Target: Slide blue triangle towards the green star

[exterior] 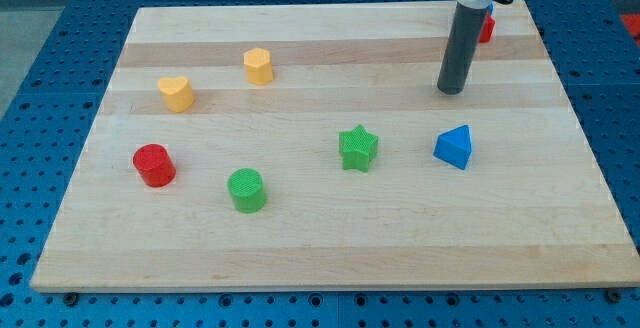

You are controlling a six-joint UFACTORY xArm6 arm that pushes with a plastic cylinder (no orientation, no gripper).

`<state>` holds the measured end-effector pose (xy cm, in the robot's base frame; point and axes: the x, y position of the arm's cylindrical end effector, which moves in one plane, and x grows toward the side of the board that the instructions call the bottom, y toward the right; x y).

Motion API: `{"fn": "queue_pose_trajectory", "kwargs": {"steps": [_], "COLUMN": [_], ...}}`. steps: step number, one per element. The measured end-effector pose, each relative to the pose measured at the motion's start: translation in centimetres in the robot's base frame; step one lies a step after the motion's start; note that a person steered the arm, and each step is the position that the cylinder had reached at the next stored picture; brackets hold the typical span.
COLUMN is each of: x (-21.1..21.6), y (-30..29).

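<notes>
The blue triangle (454, 147) lies on the wooden board at the view's right of centre. The green star (358, 149) lies to its left, about a block's width or two away, at the same height in the view. My tip (452, 90) rests on the board just above the blue triangle in the view, apart from it, with a gap between them.
A red block (486, 28) is partly hidden behind the rod at the view's top right. A green cylinder (246, 189) and a red cylinder (154, 165) lie lower left. A yellow heart (176, 93) and a yellow block (259, 66) lie upper left.
</notes>
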<state>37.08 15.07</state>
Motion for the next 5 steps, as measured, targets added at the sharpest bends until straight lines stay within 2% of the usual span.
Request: {"fn": "queue_pose_trajectory", "kwargs": {"steps": [2, 3, 5], "x": [1.1, 1.1, 6.0], "y": [4.7, 4.7, -1.1]}}
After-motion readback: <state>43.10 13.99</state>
